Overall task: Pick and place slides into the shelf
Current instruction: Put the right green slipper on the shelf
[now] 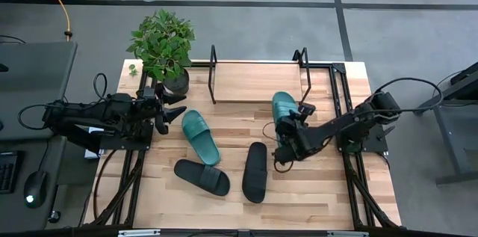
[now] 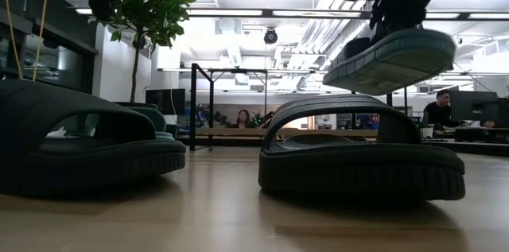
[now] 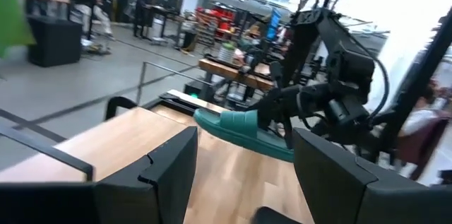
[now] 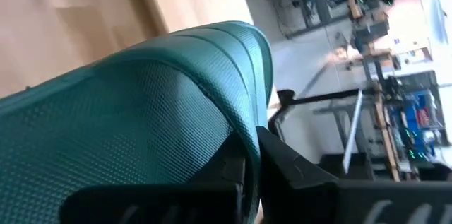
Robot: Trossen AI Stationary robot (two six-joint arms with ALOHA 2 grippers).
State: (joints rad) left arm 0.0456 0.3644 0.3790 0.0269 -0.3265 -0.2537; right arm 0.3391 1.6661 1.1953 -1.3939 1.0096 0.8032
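Note:
My right gripper [image 1: 289,135] is shut on a teal slide [image 1: 284,108], which it holds in the air near the shelf's right end. The slide also shows in the low view [image 2: 394,60] and in the left wrist view [image 3: 244,128]. The shelf [image 1: 258,81], a light board with black loop frames, stands at the table's far side. A second teal slide [image 1: 200,136] and two black slides [image 1: 202,178] [image 1: 255,171] lie flat on their soles on the table. My left gripper [image 1: 170,111] is open and empty at the table's left, beside the plant pot. My right gripper pinches the teal slide's ribbed strap [image 4: 236,128] between its two fingers [image 4: 296,171], around the slide's middle. The fingers come from the table's near right side. The slide is lifted clear of the table and tilted, its sole showing from below [image 2: 398,65].
A potted plant [image 1: 163,46] stands at the table's far left corner, next to the shelf's left frame [image 1: 213,69]. The shelf's right frame [image 1: 305,71] is close to the held slide. Bare tabletop [image 1: 321,185] lies at the near right. People sit in the room behind.

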